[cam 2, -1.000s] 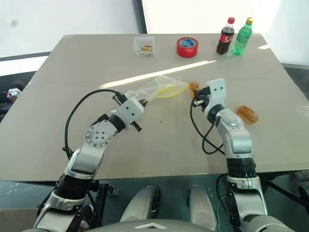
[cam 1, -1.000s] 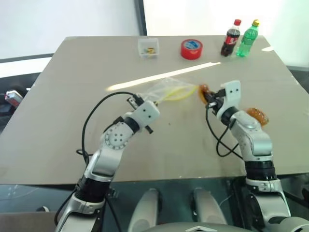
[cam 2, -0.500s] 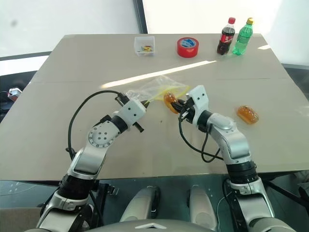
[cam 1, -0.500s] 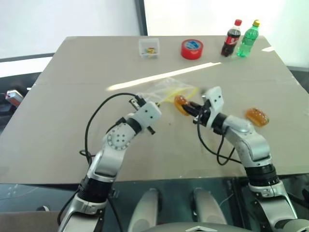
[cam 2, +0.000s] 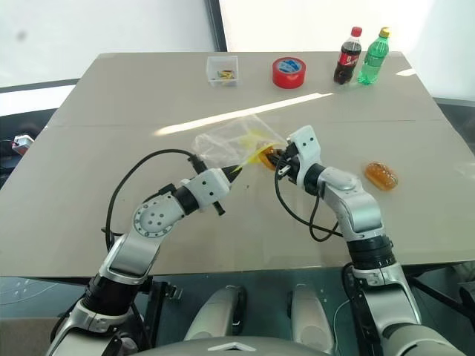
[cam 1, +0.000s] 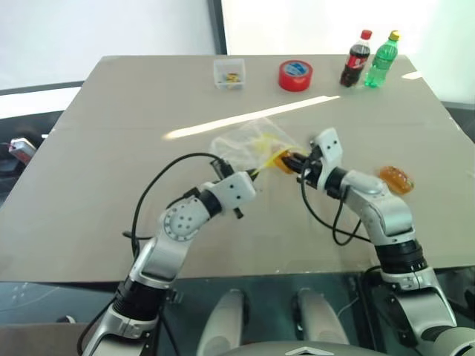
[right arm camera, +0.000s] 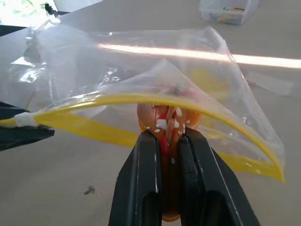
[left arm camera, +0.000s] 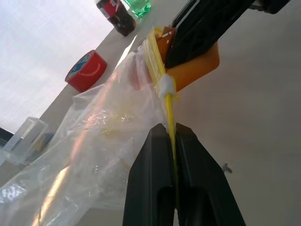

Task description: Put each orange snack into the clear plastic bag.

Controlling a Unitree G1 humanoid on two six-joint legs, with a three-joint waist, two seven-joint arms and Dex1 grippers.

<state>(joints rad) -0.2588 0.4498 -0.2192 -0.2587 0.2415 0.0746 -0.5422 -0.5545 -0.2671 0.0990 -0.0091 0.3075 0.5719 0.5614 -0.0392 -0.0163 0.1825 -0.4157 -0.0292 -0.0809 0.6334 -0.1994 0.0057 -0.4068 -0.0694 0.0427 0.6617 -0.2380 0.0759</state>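
The clear plastic bag (cam 1: 245,142) hangs crumpled just above the table's middle. My left gripper (cam 1: 251,176) is shut on its yellow seal strip (left arm camera: 162,70) and holds the mouth open toward the right. One orange snack (right arm camera: 169,115) is pinched in my shut right gripper (cam 1: 291,161) and sits at the bag's mouth, under the raised upper seal strip. A second orange snack (cam 1: 394,179) lies on the table to the right of my right arm.
Along the far edge of the table (cam 1: 111,222) stand a small clear box (cam 1: 228,73), a red tape roll (cam 1: 295,75), a cola bottle (cam 1: 355,58) and a green bottle (cam 1: 381,58).
My right gripper has carried its snack leftward to the bag's mouth. My left gripper has drawn back toward me and right, and the bag has bunched up.
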